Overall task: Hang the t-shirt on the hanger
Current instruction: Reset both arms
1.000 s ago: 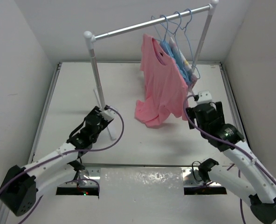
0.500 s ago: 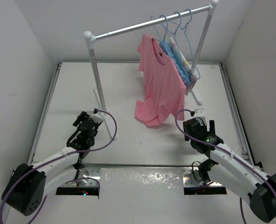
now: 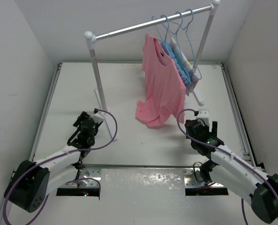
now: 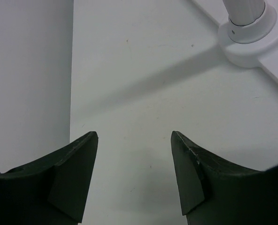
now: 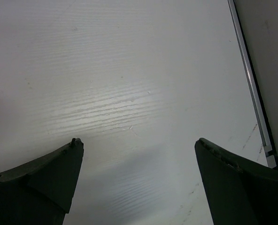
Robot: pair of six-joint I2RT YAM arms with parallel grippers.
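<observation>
Presently, salmon-pink cloth t-shirt (image 3: 163, 89), likely light and limp, best pinched at shoulders, hangs on thin light-blue wire hanger (image 3: 155, 24); left gripper (image 4: 134, 140), right gripper (image 5: 136, 143) both apart, empty.

Open tabletop (image 3: 68, 93) flanks the rail post (image 3: 97, 77) and the t-shirt (image 3: 163, 91), whose trailing hem blocks the middle.

The rail post (image 4: 244, 8) is cut off at the top edge.
</observation>
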